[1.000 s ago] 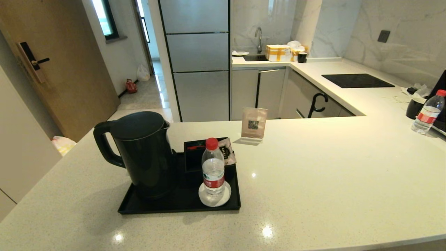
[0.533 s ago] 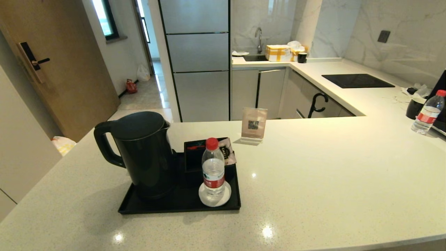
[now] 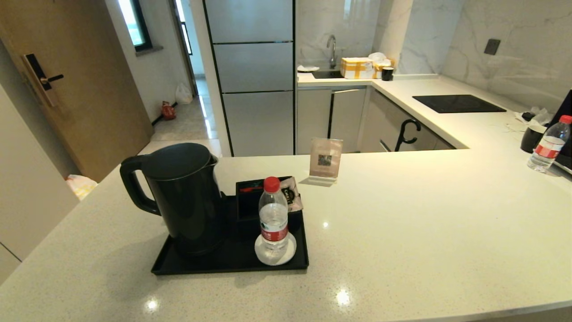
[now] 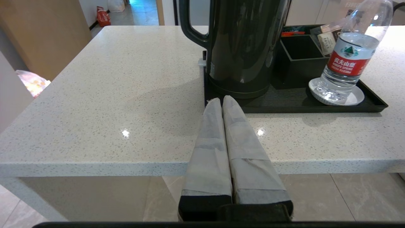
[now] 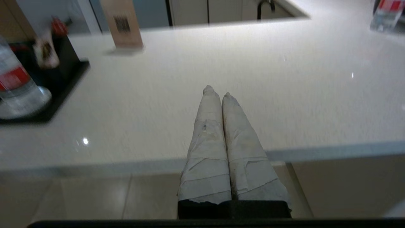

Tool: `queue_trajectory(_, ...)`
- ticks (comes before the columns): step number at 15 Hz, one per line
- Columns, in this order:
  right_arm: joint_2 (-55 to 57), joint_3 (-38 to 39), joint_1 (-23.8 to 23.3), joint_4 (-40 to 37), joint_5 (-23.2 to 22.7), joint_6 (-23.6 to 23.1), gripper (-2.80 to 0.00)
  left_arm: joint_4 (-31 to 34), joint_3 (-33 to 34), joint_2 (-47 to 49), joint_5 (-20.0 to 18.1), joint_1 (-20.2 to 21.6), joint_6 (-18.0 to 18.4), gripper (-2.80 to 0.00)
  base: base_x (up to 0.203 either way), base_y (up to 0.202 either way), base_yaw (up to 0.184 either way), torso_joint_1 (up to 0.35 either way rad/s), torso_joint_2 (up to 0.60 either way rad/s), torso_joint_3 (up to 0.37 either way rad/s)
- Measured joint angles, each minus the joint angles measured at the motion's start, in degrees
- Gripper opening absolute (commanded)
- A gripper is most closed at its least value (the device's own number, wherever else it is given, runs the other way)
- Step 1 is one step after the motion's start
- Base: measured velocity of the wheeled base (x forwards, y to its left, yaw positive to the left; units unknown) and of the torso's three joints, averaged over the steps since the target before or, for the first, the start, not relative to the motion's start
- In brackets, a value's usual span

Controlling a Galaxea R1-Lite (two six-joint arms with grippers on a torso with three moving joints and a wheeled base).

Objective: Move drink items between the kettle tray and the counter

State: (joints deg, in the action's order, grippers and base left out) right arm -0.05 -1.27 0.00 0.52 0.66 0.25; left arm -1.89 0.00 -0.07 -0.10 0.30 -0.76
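Observation:
A clear water bottle with red cap and red label stands on a white coaster on the black kettle tray, to the right of the black kettle. A pale pinkish tea sachet leans at the small black box behind the bottle. Neither arm shows in the head view. My left gripper is shut and empty, held off the counter's near edge in front of the kettle. My right gripper is shut and empty too, over the bare counter to the right of the tray.
An upright QR-code card stands behind the tray. A second water bottle and a black mug sit at the far right. The black hob lies on the back counter. The off-white counter spreads wide to the tray's right.

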Motion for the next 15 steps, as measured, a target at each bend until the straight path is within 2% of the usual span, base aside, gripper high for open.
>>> queue_trajectory(9,0.00,1.27,0.00,-0.52,0.13,-0.11,-2.80,-0.01,0.00,0.00,0.00,0.02,-0.01,-2.80,0.000,0.000,0.000,0.000,0.00,0.000)
queue_trajectory(12,0.00,1.27,0.00,-0.52,0.27,2.01,-2.80,-0.01,0.00,0.00,0.00,0.02,-0.01,-2.80,0.000,0.000,0.000,0.000,0.00,0.000)
queue_trajectory(15,0.00,1.27,0.00,-0.47,0.33,2.24,-2.80,-0.01,0.00,0.00,0.00,0.02,-0.01,-2.80,0.000,0.000,0.000,0.000,0.00,0.000)
